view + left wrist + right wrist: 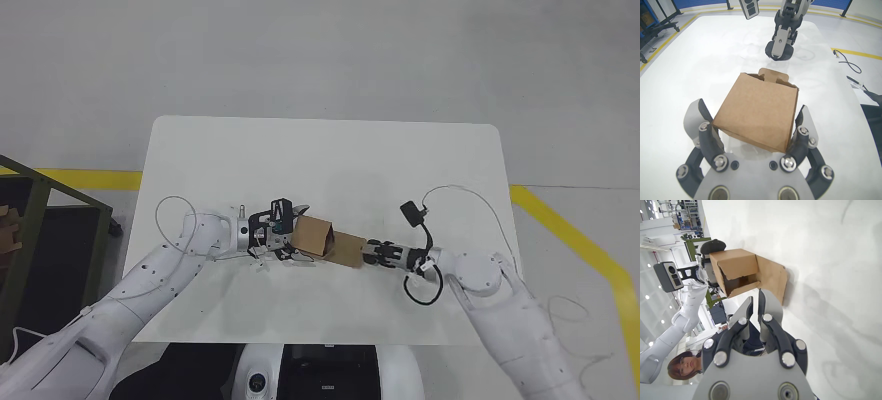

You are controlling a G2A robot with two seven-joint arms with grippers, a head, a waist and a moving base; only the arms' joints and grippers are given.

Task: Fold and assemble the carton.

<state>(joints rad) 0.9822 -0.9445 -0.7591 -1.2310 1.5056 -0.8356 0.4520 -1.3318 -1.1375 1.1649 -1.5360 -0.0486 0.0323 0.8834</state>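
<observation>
A brown carton (325,240) lies on its side near the table's front middle. My left gripper (292,238) is open around it, its pads beside the two side walls at the near end (751,105). The carton's (757,111) far end is open, with a tabbed flap (772,74) sticking out toward the right gripper (779,55). In the right wrist view the open end of the carton (738,262) faces me and one flap (772,279) lies flat on the table. My right gripper (755,296) is shut and holds nothing, just short of that flap (368,252).
The white table (400,160) is bare behind the carton. A black cable (848,62) lies on the floor past the table's edge. A green rack (40,230) stands on the floor to the left.
</observation>
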